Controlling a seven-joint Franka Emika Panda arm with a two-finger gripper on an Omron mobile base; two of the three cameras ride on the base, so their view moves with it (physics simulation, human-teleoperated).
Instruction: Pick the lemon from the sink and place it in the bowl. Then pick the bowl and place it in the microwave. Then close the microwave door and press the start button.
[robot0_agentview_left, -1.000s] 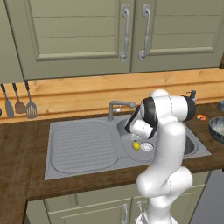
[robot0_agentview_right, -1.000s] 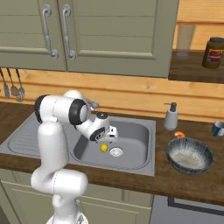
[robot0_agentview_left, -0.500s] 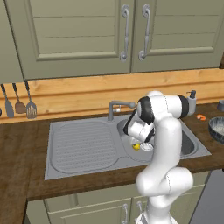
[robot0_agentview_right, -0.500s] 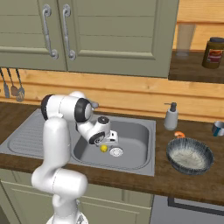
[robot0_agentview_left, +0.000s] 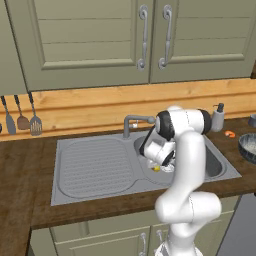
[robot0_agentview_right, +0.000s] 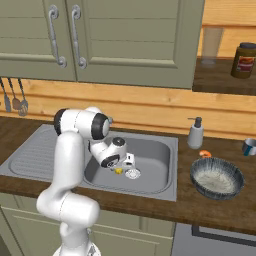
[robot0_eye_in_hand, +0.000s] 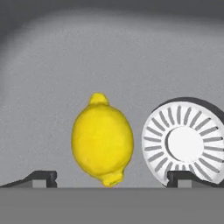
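The lemon (robot0_eye_in_hand: 103, 141) sits on the sink (robot0_agentview_right: 160, 182) floor just left of the drain (robot0_eye_in_hand: 184, 142), framed between the wide-open gripper (robot0_eye_in_hand: 112, 178) tips, nothing held. First step is the pick, I'd say: drop a bit lower, squeeze, then carry it right to the bowl (robot0_agentview_right: 216, 178) on the counter.

The lemon (robot0_eye_in_hand: 103, 141) was bright yellow. The sink (robot0_agentview_left: 95, 165) was grey with a ribbed board, the drain (robot0_eye_in_hand: 183, 142) white with slots. The bowl (robot0_agentview_right: 216, 178) — lower right of the right base view — was dark grey, pale-streaked inside.
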